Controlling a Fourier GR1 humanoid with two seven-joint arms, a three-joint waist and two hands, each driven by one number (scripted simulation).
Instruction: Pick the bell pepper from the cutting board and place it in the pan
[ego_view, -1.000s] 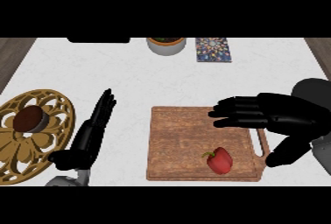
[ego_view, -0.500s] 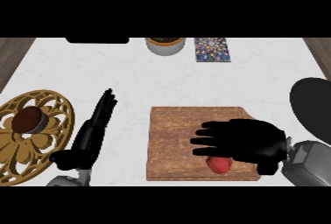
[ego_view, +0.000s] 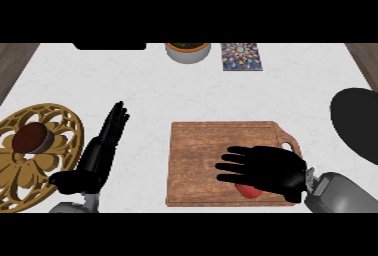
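A wooden cutting board lies in the middle of the counter. The red bell pepper sits near the board's front edge, mostly hidden under my right hand. That hand hovers flat over it, fingers spread toward the left, open. The black pan shows at the right edge, cut off by the view. My left hand rests open on the counter left of the board, fingers pointing away from me.
A golden openwork trivet with a small brown bowl lies at the left edge. At the back stand a white pot and a patterned tile.
My right hand has moved from the board's far right corner toward me and down over the bell pepper, now covering most of it. The left hand has stayed still.
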